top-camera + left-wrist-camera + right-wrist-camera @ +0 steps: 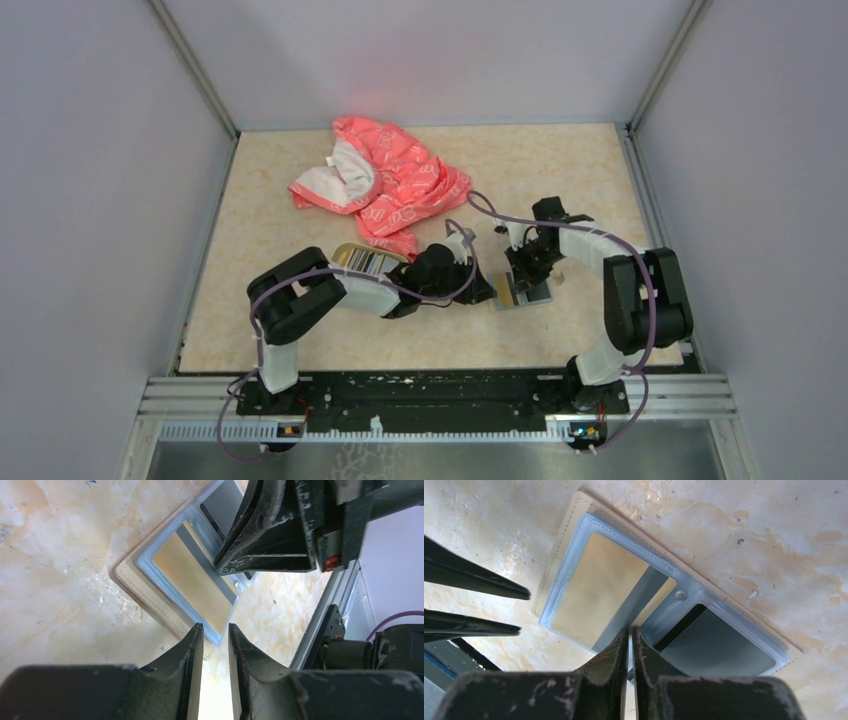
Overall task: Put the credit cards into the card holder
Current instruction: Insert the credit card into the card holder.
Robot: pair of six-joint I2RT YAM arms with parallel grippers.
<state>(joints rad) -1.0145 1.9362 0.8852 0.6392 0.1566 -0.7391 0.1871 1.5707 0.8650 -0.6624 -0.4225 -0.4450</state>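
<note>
The card holder [520, 293] lies open on the table, blue-grey lining up, tan rim [560, 545] showing. A golden-tan credit card [594, 590] sits in its left pocket and a dark card [719, 645] in its right pocket. My right gripper [630, 629] is shut, its tips down on the inner end of the golden card by the snap dot [680, 595]. My left gripper [216, 627] is a little open and empty, its tips just off the holder's corner [145, 597]. More dark striped cards lie in the oval gold-rimmed dish [365, 258].
A pink-red patterned cloth [385, 185] lies crumpled at the back middle. The dish sits under my left forearm. Grey walls close in the table on three sides. The metal rail [440, 395] with the arm bases runs along the near edge.
</note>
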